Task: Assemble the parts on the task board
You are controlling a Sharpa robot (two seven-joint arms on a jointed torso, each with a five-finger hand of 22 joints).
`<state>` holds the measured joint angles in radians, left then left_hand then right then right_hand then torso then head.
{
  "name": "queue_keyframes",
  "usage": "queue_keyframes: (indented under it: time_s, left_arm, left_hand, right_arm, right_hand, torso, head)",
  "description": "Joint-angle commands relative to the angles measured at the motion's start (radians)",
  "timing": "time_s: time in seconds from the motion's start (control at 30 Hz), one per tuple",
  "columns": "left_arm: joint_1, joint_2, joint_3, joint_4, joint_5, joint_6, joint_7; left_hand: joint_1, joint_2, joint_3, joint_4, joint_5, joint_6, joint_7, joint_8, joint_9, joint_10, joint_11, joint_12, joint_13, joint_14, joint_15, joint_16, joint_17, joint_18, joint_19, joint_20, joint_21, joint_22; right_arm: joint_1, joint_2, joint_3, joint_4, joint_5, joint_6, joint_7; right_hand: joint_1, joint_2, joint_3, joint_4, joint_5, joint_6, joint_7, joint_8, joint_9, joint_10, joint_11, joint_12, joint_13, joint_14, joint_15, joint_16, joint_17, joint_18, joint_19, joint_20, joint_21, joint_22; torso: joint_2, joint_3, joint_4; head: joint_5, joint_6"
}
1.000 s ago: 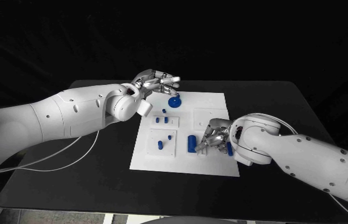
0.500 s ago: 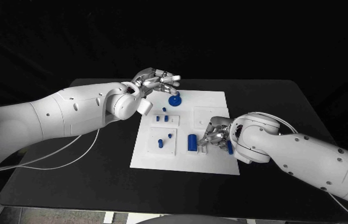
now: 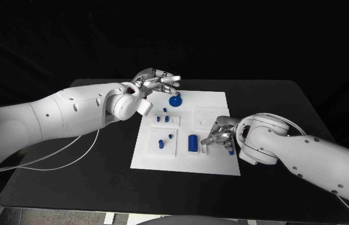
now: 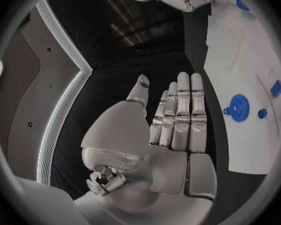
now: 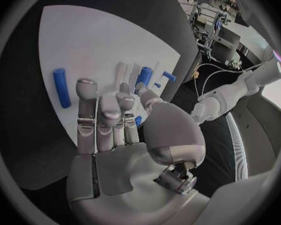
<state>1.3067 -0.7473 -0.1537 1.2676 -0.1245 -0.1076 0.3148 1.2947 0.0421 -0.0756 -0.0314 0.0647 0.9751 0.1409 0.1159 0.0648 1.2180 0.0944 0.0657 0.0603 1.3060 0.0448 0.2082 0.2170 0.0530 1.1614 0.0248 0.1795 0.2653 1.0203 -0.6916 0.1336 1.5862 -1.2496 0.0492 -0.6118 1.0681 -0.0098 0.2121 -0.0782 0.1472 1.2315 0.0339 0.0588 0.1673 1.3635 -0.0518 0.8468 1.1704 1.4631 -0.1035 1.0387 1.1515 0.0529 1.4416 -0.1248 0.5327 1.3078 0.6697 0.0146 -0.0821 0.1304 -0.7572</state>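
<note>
The white task board (image 3: pixel 211 104) lies mid-table. On it are a blue gear (image 3: pixel 175 102), a thick blue cylinder (image 3: pixel 192 143), several small blue pegs (image 3: pixel 161 144) and a blue pin (image 3: pixel 231 149) lying flat. My left hand (image 3: pixel 156 81) hovers by the board's far left corner, just beside the gear (image 4: pixel 238 107), fingers straight and together, holding nothing (image 4: pixel 178 120). My right hand (image 3: pixel 218 134) is low over the board's right half, between the cylinder and the pin (image 5: pixel 61 87). Its thumb lies close against a finger, and a blue bit (image 5: pixel 137 120) shows there; I cannot tell whether it is held.
A low white slotted holder lies on the board beside the right hand's fingertips. Black table (image 3: pixel 291 109) surrounds the board on all sides. A white cable (image 3: pixel 72 157) trails under the left arm.
My right hand has shifted slightly to the right and away from the cylinder. The left hand and the parts on the board have stayed put.
</note>
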Motion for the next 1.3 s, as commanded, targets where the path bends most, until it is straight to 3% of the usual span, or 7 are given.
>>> queue_keyframes:
  time_s: [0.03, 0.3, 0.6, 0.67, 0.87, 1.13, 1.3]
  left_arm:
    - [0.001, -0.001, 0.001, 0.003, -0.001, 0.018, 0.008]
    - [0.000, -0.014, 0.001, 0.010, -0.001, 0.025, 0.018]
    - [0.000, -0.017, 0.001, 0.010, -0.003, 0.026, 0.019]
    - [0.000, -0.016, 0.001, 0.010, -0.009, 0.029, 0.016]
    - [0.000, -0.014, 0.001, 0.009, -0.016, 0.036, 0.011]
    - [0.000, -0.011, 0.001, 0.005, -0.020, 0.038, 0.003]
    - [0.000, -0.011, 0.001, 0.004, -0.020, 0.038, 0.001]
  left_hand:
    - [-0.001, 0.001, 0.002, 0.004, 0.005, -0.006, 0.002, 0.003, -0.001, -0.008, 0.002, -0.001, 0.001, -0.004, 0.005, -0.005, -0.001, -0.003, 0.000, 0.006, 0.004, -0.001]
    - [-0.001, -0.001, 0.001, 0.003, 0.004, -0.009, 0.002, 0.002, -0.001, -0.011, 0.003, -0.002, 0.001, -0.006, 0.006, -0.006, -0.002, -0.003, -0.001, 0.007, 0.003, -0.002]
    - [-0.009, -0.004, -0.002, 0.005, -0.006, -0.010, 0.003, 0.002, -0.001, -0.012, 0.004, -0.001, 0.002, -0.007, 0.007, -0.007, -0.002, -0.003, -0.002, 0.008, 0.003, -0.004]
    - [-0.001, -0.004, 0.001, 0.000, -0.002, -0.011, 0.003, 0.002, -0.001, -0.014, 0.005, -0.002, 0.001, -0.012, 0.009, -0.010, -0.003, -0.004, -0.007, 0.010, 0.000, -0.005]
    - [0.000, -0.008, 0.000, -0.003, -0.004, -0.013, 0.005, 0.002, -0.001, -0.020, 0.007, -0.002, 0.002, -0.021, 0.013, -0.015, -0.005, -0.006, -0.016, 0.013, -0.005, -0.008]
    - [-0.002, -0.008, 0.000, -0.003, -0.006, -0.015, 0.005, 0.002, -0.001, -0.021, 0.008, -0.001, 0.002, -0.022, 0.013, -0.016, -0.006, -0.006, -0.017, 0.014, -0.005, -0.008]
    - [-0.003, -0.008, 0.000, -0.002, -0.006, -0.016, 0.005, 0.002, -0.001, -0.022, 0.008, -0.001, 0.002, -0.023, 0.013, -0.016, -0.006, -0.006, -0.017, 0.014, -0.006, -0.009]
  right_arm:
    - [0.001, -0.024, 0.017, 0.012, 0.028, -0.063, 0.043]
    - [0.010, -0.129, 0.074, 0.041, 0.053, 0.013, 0.070]
    - [0.013, -0.182, 0.091, 0.045, 0.002, 0.192, -0.003]
    - [0.011, -0.186, 0.090, 0.037, -0.009, 0.220, -0.021]
    - [0.005, -0.181, 0.078, 0.019, -0.037, 0.231, -0.052]
    - [0.000, -0.142, 0.044, -0.017, -0.069, 0.227, -0.081]
    - [-0.001, -0.127, 0.028, -0.035, -0.083, 0.201, -0.083]
  right_hand:
    - [-0.001, -0.012, -0.008, 0.009, -0.019, -0.008, 0.002, 0.005, 0.004, 0.001, 0.004, 0.002, 0.000, 0.000, 0.003, -0.005, -0.005, -0.006, 0.002, 0.007, -0.005, 0.066]
    - [0.022, -0.023, 0.026, 0.020, -0.051, -0.004, 0.000, 0.006, 0.016, 0.004, 0.008, 0.011, -0.003, 0.003, 0.010, -0.011, -0.015, -0.001, -0.011, 0.017, -0.056, 0.058]
    - [0.010, -0.030, 0.050, 0.031, -0.092, 0.000, -0.001, 0.004, 0.019, 0.008, 0.010, 0.044, 0.005, 0.001, 0.014, 0.011, -0.003, 0.003, -0.014, 0.024, -0.035, 0.061]
    - [0.007, -0.051, 0.083, 0.055, -0.097, -0.010, 0.002, 0.007, 0.011, 0.002, 0.014, 0.036, -0.001, 0.000, 0.015, 0.003, -0.009, 0.003, -0.021, 0.024, -0.052, 0.057]
    - [0.005, -0.070, 0.107, 0.080, -0.097, -0.008, 0.005, 0.005, 0.003, 0.000, 0.013, 0.035, -0.005, 0.000, 0.016, -0.001, -0.011, 0.003, -0.021, 0.024, -0.059, 0.055]
    - [-0.051, -0.117, 0.117, 0.162, -0.099, -0.011, 0.009, 0.005, -0.005, -0.001, 0.015, 0.029, -0.008, 0.000, 0.017, -0.002, -0.008, 0.000, -0.021, 0.023, -0.064, 0.055]
    - [-0.014, -0.133, 0.109, 0.155, -0.099, -0.010, 0.009, 0.005, -0.008, 0.001, 0.015, 0.032, -0.005, 0.000, 0.017, -0.001, -0.005, 0.000, -0.019, 0.022, -0.061, 0.056]
  torso:
    - [-0.001, 0.0010, -0.0027]
    - [-0.002, 0.0009, -0.0065]
    - [-0.007, 0.0045, -0.0181]
    - [-0.008, 0.0049, -0.0211]
    - [-0.008, 0.0060, -0.0229]
    - [-0.007, 0.0037, -0.0159]
    - [-0.006, 0.0043, -0.0192]
  head:
    - [0.004, 0.000]
    - [-0.002, 0.003]
    - [-0.010, 0.006]
    - [-0.011, 0.007]
    - [-0.012, 0.007]
    - [-0.016, 0.007]
    - [-0.016, 0.006]
